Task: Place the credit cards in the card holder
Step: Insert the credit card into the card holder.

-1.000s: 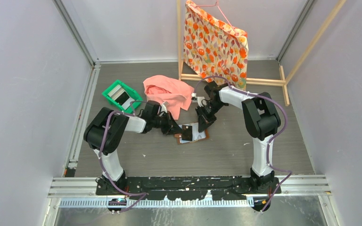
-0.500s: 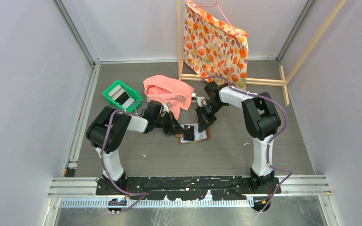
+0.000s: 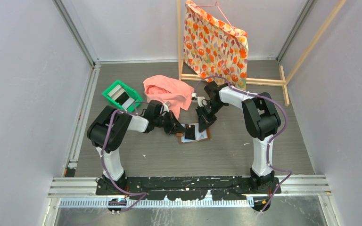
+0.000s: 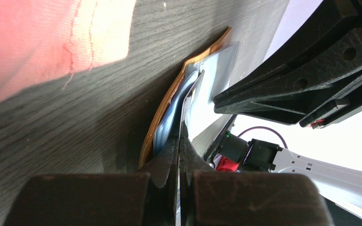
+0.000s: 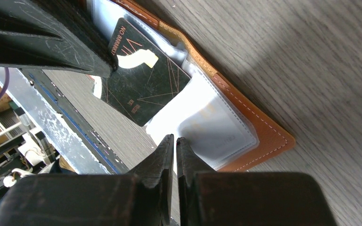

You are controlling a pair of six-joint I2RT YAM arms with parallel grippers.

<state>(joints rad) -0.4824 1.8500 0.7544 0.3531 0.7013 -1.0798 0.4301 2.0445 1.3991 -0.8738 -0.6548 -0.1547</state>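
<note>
The brown card holder (image 3: 203,137) lies open on the floor, its pale pockets up (image 5: 264,136). My left gripper (image 3: 181,131) is shut on a dark credit card (image 5: 143,82), whose far edge sits at the mouth of a clear pocket. In the left wrist view the card shows edge-on between the shut jaws of my left gripper (image 4: 180,136), beside the holder's leather edge (image 4: 162,110). My right gripper (image 5: 175,140) is shut at the edge of a pale pocket leaf, apparently pinching it, at the holder's far side (image 3: 201,125). More credit cards (image 3: 122,98) lie in the green tray.
The green tray (image 3: 109,92) stands at the back left. A pink cloth (image 3: 168,93) lies just behind the two grippers. A wooden rack (image 3: 264,81) with a floral cloth (image 3: 215,44) stands at the back.
My left gripper has carried the dark card a little to the right, further over the card holder. The right gripper has stayed where it was.
</note>
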